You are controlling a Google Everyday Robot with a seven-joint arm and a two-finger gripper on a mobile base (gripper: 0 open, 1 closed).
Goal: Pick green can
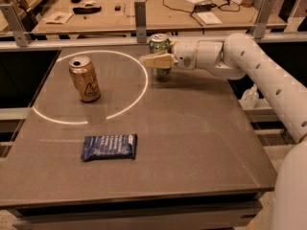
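The green can (159, 43), with a silver top, is at the far middle of the grey table (192, 143), upright between my gripper's jaws. My gripper (154, 56) reaches in from the right on a white arm (249, 66) and is shut on the can. The near finger (158, 60) crosses the can's front and the far finger is hidden behind it. I cannot tell whether the can's base touches the table.
A gold can (84, 78) stands at the left inside a white ring marked on the table. A dark blue snack packet (109, 146) lies flat front left. A metal rail (72, 43) with posts runs along the far edge, with a cluttered workbench (144, 8) behind it.
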